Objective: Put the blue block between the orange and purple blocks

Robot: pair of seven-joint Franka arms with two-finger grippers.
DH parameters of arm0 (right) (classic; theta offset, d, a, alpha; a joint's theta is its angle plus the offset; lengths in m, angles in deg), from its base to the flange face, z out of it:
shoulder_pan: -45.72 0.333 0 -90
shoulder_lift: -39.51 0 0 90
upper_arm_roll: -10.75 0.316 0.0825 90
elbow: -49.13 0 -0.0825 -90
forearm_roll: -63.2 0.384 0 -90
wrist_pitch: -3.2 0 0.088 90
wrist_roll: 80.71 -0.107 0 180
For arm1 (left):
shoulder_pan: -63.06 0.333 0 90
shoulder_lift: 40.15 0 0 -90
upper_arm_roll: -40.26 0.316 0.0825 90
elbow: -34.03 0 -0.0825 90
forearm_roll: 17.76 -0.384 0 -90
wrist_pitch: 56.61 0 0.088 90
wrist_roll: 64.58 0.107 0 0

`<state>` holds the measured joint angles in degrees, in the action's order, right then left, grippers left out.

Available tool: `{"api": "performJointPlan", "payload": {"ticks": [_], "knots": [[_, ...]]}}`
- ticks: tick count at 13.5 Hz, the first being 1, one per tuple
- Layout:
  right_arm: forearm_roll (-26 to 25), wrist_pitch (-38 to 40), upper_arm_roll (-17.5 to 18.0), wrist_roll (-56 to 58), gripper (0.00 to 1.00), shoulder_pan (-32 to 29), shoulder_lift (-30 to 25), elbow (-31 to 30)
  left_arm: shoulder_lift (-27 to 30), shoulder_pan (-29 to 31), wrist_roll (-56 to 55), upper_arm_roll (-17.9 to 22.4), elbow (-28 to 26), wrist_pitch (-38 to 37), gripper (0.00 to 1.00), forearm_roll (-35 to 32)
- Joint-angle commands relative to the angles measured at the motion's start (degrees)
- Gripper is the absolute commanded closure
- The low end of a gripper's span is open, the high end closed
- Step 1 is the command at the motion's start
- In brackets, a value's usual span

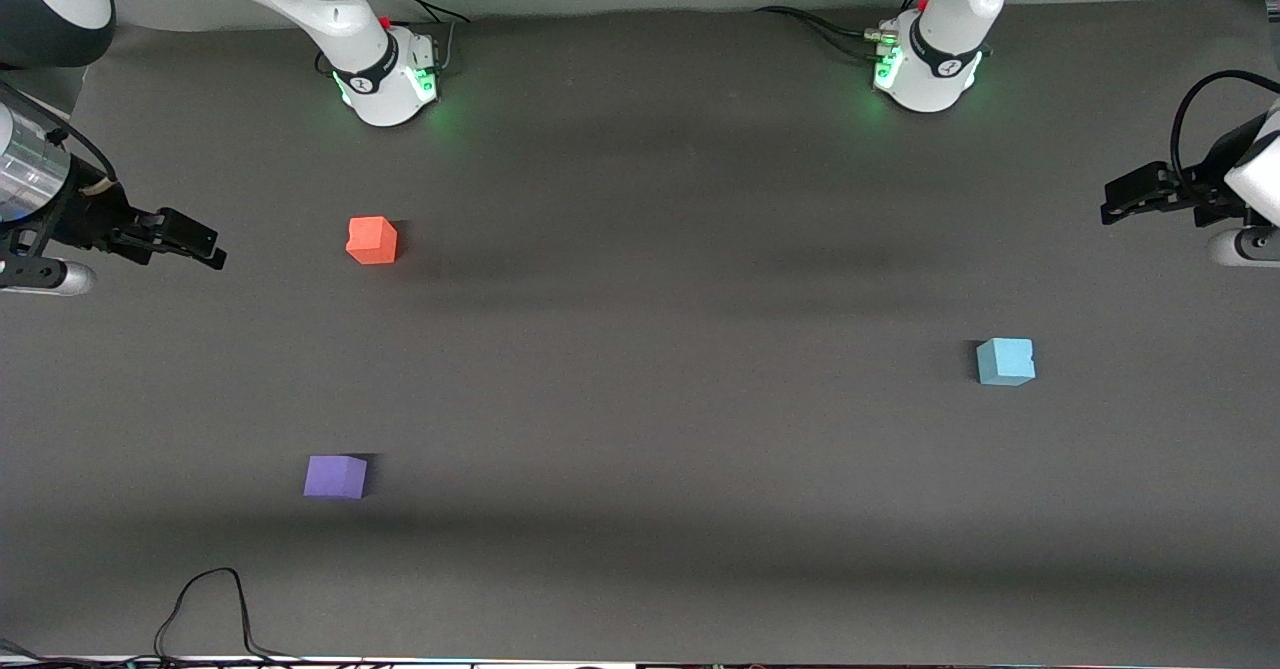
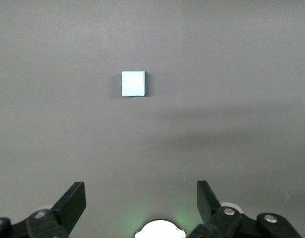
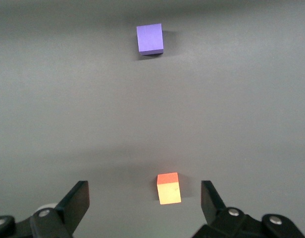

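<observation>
Dark grey matting (image 1: pixel 650 399) is covering the whole table, and we are seeing three small cubes sitting on it, well apart from one another. We are finding the blue block (image 1: pixel 1005 361) toward the left arm's end of the table, resting flat on the mat with nothing touching it; in the left wrist view the same block (image 2: pixel 133 83) is lying alone on bare mat. The orange block (image 1: pixel 372 240) is sitting toward the right arm's end, fairly close to that arm's base. The purple block (image 1: pixel 336 476) is lying at that same end but nearer to the front camera than the orange one, with open mat between the two.

We are seeing the left gripper (image 1: pixel 1118 199) hanging over the edge of the table at its own end, its fingers (image 2: pixel 71 202) spread wide and holding nothing. The right gripper (image 1: pixel 205 246) is hanging over the edge at its end, beside the orange block, its fingers (image 3: pixel 76 201) also spread apart and empty. A black cable (image 1: pixel 215 599) is looping over the mat's edge nearest the front camera.
</observation>
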<state>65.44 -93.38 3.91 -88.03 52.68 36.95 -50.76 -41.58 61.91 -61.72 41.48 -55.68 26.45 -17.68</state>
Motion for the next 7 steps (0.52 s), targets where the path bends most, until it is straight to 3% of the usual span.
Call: {"api": "performJointPlan", "payload": {"ticks": [1,7], "knots": [[-0.1,0.7,-0.5,0.1,0.00,0.3,0.5,0.9,1.1,-0.5,0.0,0.4,-0.6,-0.6,0.00,0.8],[-0.1,0.7,-0.5,0.1,0.00,0.2,0.5,0.9,1.6,0.3,4.5,0.9,-1.3,-1.0,0.00,0.8]]}}
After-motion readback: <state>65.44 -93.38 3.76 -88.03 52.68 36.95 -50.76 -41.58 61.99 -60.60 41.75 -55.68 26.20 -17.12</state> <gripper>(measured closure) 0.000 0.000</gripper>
